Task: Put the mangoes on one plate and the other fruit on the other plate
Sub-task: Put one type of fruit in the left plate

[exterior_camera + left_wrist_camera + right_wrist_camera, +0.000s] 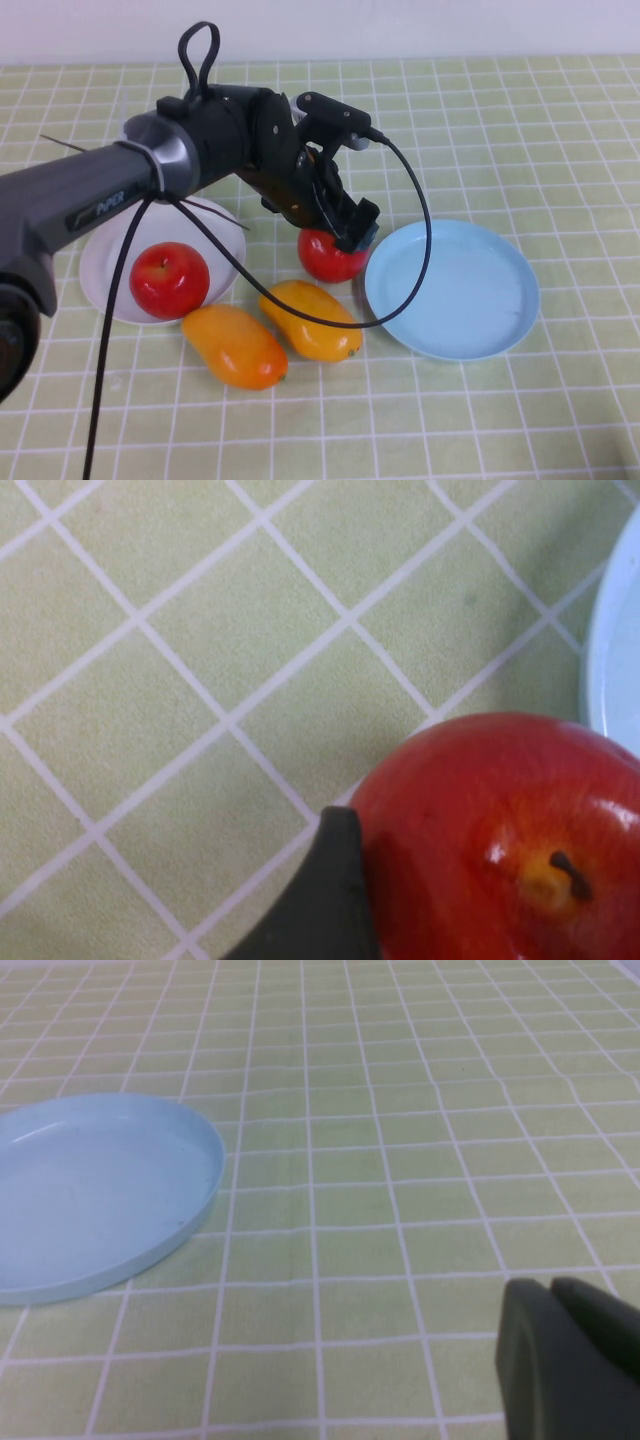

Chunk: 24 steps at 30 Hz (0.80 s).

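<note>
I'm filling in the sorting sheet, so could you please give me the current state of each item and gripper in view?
White plate: holds one apple.
Apple on white plate: already placed.
Second apple: on the cloth beside the blue plate, left gripper over it.
Two mangoes: on the cloth, unsorted.
Blue plate: empty.
Left gripper: fingers open around second apple.
Right gripper: shut, raised well over the cloth.

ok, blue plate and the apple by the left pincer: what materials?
Round light blue plate: likely plastic, smooth matte sheen. Round red apple under the open left pincer: glossy, hard highlights, possibly plastic, can't confirm. Right pincer: shut, apart over the cloth.
</note>
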{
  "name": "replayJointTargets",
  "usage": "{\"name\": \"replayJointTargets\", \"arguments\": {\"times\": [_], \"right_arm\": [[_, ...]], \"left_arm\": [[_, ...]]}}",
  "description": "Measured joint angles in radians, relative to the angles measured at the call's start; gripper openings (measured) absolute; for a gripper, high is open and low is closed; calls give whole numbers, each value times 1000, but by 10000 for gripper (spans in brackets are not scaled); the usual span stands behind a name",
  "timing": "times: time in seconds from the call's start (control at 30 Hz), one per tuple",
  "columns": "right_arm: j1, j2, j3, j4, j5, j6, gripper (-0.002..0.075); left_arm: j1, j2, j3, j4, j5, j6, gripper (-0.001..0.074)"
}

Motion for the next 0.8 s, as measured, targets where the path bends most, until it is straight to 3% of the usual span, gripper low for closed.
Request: {"name": "replayJointTargets", "arguments": {"times": [0.1,0.53,0.8], "right_arm": [[0,0,0,0,0,0,-16],[0,0,0,0,0,0,-16],[0,0,0,0,0,0,-16]], "left_arm": [[0,2,0,0,-2,0,572],[0,-36,-48,74,55,19,572],[68,-95,-185,146,185,23,572]]}}
